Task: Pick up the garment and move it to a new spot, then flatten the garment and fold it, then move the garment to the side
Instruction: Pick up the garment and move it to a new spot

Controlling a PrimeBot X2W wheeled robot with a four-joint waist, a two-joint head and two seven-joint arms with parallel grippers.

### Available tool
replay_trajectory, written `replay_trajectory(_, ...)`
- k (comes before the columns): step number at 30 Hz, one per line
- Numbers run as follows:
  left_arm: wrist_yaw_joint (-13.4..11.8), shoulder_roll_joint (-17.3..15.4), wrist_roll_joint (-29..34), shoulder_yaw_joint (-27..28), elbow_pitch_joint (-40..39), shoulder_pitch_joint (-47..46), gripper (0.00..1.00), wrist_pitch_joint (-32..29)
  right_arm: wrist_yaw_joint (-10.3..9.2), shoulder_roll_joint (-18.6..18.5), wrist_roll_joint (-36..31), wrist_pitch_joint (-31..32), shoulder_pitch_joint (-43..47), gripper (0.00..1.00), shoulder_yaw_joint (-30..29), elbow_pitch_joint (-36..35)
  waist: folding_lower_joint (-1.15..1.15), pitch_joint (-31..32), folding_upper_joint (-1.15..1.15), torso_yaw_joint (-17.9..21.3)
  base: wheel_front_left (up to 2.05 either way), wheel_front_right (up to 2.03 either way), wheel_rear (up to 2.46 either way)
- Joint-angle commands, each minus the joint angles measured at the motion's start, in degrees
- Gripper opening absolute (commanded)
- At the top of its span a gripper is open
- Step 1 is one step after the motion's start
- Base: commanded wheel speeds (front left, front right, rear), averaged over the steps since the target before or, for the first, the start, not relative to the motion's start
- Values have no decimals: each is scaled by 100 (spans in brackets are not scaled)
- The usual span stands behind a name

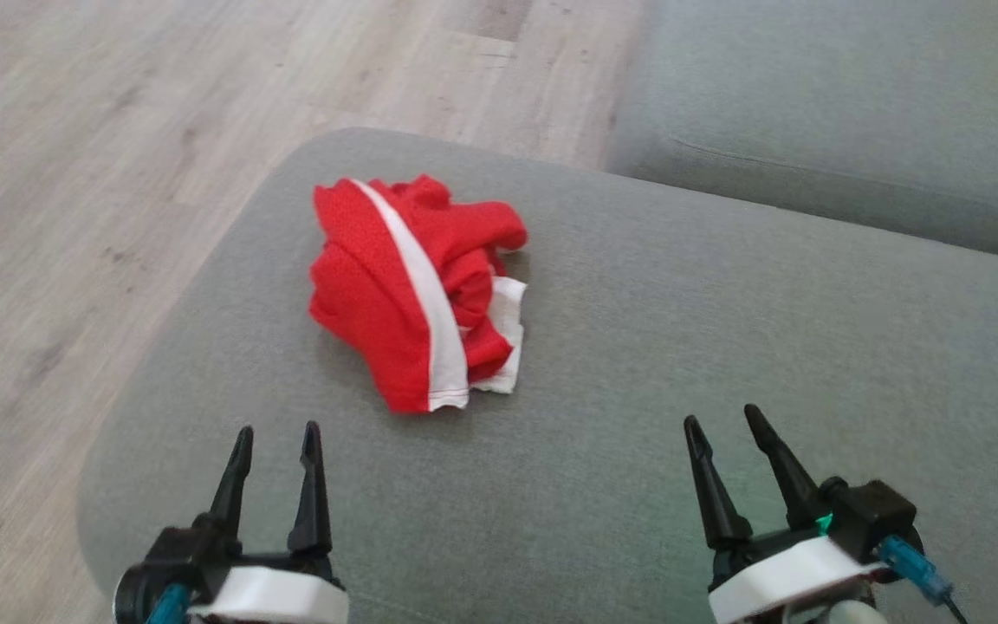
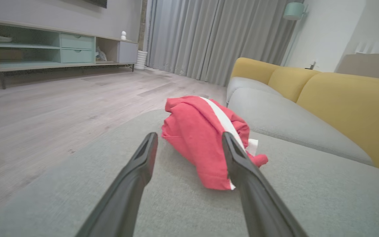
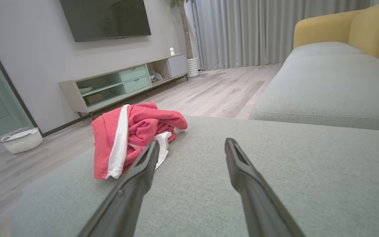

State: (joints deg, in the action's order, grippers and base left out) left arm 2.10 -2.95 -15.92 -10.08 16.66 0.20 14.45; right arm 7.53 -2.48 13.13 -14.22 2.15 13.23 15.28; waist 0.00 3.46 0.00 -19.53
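A red garment [image 1: 408,286] with white bands lies crumpled in a heap on the grey sofa seat [image 1: 638,390]. It also appears ahead in the left wrist view as the garment [image 2: 199,138] and to the left in the right wrist view as the garment [image 3: 130,135]. My left gripper [image 1: 276,438] hovers open near the seat's front, short of the heap and a little left of it. My right gripper [image 1: 722,420] is open too, off to the right of the garment, with bare cushion ahead of it. Nothing sits between either pair of fingers.
Wooden floor [image 1: 118,130] drops away left of the seat. A second grey cushion [image 1: 837,113] lies beyond at the right, with yellow backrests [image 2: 341,98]. A low TV cabinet [image 3: 127,82] and a white basket [image 3: 21,140] stand across the room.
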Motion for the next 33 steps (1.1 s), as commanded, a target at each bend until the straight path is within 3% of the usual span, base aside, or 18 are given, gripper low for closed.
replay_trajectory(1,15,7,49,214,-154,-128,100,55,-4,-40,24,-78,-142,100,136,-178,0,0,0,-123,0,0,0)
replay_trajectory(8,37,7,62,223,-168,-157,100,55,-4,-40,70,-78,-141,100,161,-153,0,-39,0,-238,0,0,0)
replay_trajectory(13,163,-59,207,211,-65,-417,100,55,-4,-40,4,-78,-213,100,241,-145,0,-226,0,-21,0,0,0)
replay_trajectory(17,345,-300,344,49,252,-1205,100,-16,-4,-40,-115,-78,-339,100,219,-157,0,-517,0,231,0,0,0)
replay_trajectory(26,480,-833,325,-117,1550,-3344,100,-1430,-4,-40,-211,-78,-653,100,183,-203,0,-1177,0,833,0,0,0)
replay_trajectory(29,510,-1032,54,-22,2222,-3971,100,-1896,-4,-40,-205,-78,-788,100,153,-229,0,-1435,0,1059,0,0,0)
replay_trajectory(33,524,-1252,-101,-1,2850,-4310,100,-2111,-4,-40,-176,-78,-907,100,101,-241,0,-1622,0,1219,0,0,0)
